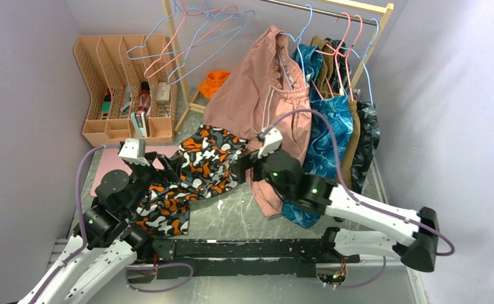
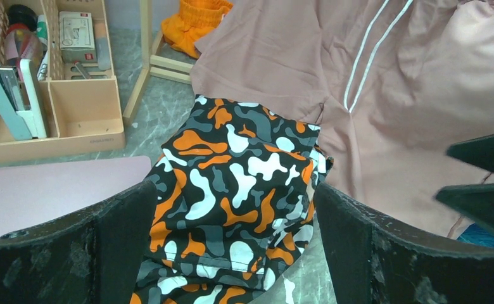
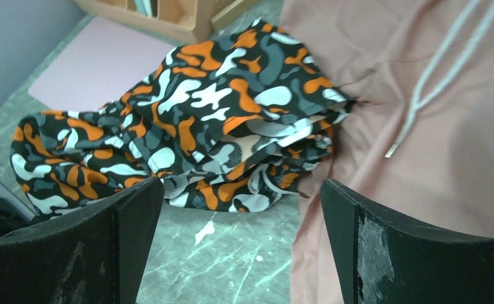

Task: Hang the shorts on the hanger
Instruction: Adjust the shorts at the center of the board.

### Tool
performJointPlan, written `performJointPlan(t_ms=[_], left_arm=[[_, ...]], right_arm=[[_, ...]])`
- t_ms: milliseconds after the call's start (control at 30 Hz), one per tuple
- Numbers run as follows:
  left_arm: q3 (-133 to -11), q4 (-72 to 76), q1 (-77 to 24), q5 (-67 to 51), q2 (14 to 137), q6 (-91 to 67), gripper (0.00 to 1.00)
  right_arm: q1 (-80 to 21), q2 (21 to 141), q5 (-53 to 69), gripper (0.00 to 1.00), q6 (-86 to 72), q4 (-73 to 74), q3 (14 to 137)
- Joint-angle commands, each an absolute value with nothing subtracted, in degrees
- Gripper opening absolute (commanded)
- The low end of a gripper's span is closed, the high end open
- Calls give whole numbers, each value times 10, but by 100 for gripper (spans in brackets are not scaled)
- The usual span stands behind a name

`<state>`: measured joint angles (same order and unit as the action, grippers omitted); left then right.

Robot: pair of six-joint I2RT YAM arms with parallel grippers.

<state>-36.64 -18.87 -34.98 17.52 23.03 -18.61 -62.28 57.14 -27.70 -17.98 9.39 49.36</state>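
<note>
Green marbled table (image 1: 244, 218), with a wooden garment rack (image 1: 372, 39) at the far right. A plain dusty-pink garment (image 1: 257, 88) hangs off the rack, hem down on the table. Loose orange, black, white and grey blotch-print fabric shorts (image 1: 194, 168) lie crumpled centre-left on the table. Their far-right edge touches the pink garment and their left end is at a flat pink mat (image 1: 105, 171).

White left arm (image 1: 99, 256) is bent up from the near-left base. The left gripper (image 1: 159, 170) is over the shorts' left part, jaws spread wide, holding nothing. White right arm (image 1: 365, 212) is folded and reaches left. The right gripper (image 1: 243, 170) is at the shorts' right edge, jaws also wide, empty.

Thin light-blue wire hanger (image 1: 152, 37) hangs empty at the far left among pink ones, above a peach slotted plastic organiser (image 1: 121, 76). The organiser's embossed mark and the label on a small box (image 2: 76, 31) are too small to read.
</note>
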Motion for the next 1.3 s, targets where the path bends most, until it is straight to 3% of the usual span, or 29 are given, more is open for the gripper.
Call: performJointPlan(t_ms=[0, 500, 867, 967, 1267], left_arm=[[-357, -170, -351, 178, 219, -175, 98], [-368, -185, -349, 218, 267, -186, 96], [-377, -212, -349, 241, 249, -189, 94], [-377, -213, -349, 238, 243, -188, 94], [-381, -215, -343, 250, 255, -183, 94]], right_arm=[[-630, 660, -207, 99, -193, 39, 511], [-629, 918, -177, 95, -239, -29, 629], [-626, 967, -255, 89, -294, -10, 642], [-627, 969, -236, 79, -301, -28, 631], [-604, 986, -181, 27, -266, -5, 674]])
